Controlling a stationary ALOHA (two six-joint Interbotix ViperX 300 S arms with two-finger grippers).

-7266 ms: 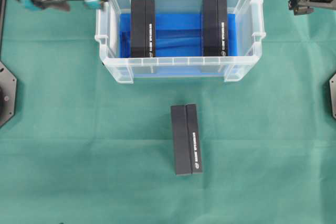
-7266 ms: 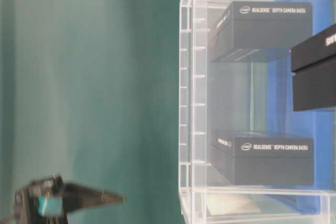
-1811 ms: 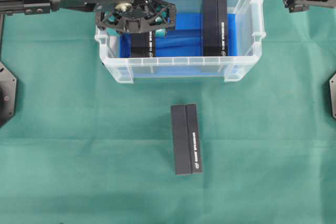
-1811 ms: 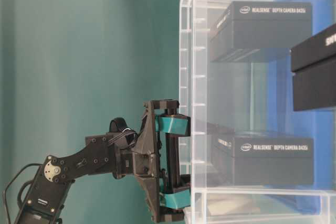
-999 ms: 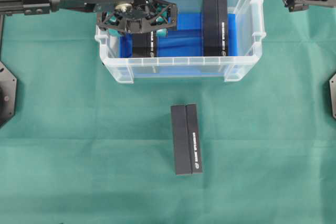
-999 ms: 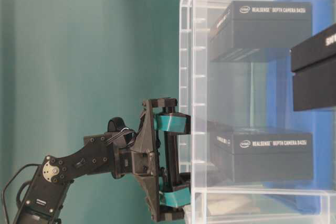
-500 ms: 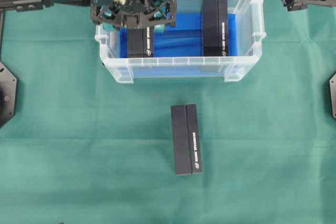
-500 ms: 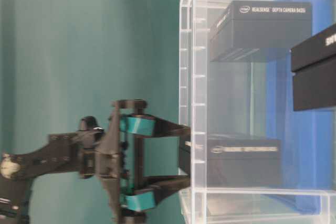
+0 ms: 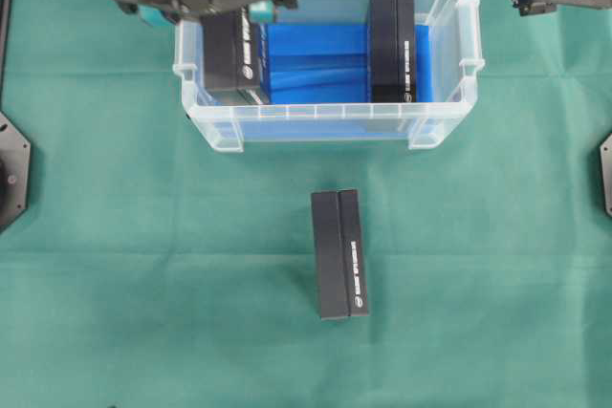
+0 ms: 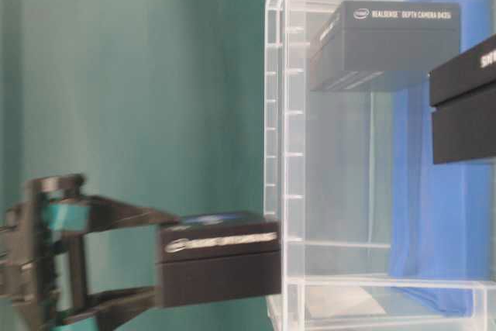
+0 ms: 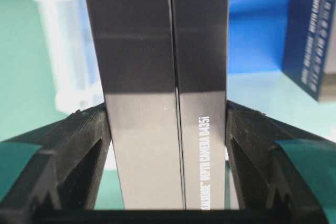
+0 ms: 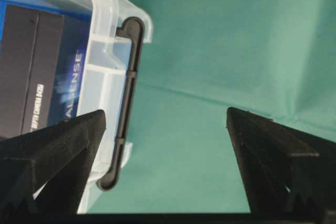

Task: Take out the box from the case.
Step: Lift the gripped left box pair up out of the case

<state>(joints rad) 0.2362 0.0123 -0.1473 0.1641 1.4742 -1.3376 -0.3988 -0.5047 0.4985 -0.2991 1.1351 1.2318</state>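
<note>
Black box clamped lengthwise between the fingers of the left gripper, raised above the case near its left wall. Probably best carried clear of the case rim before lowering, kept level, grip held firm. Second box inside the case at its right end; third box on the table before the case. Right gripper spread wide, empty, beside the case's right handle.

A green cloth is covering the table, lightly creased. A black RealSense D435i camera box is lying flat on it, out in the open, its long side running toward the camera.
</note>
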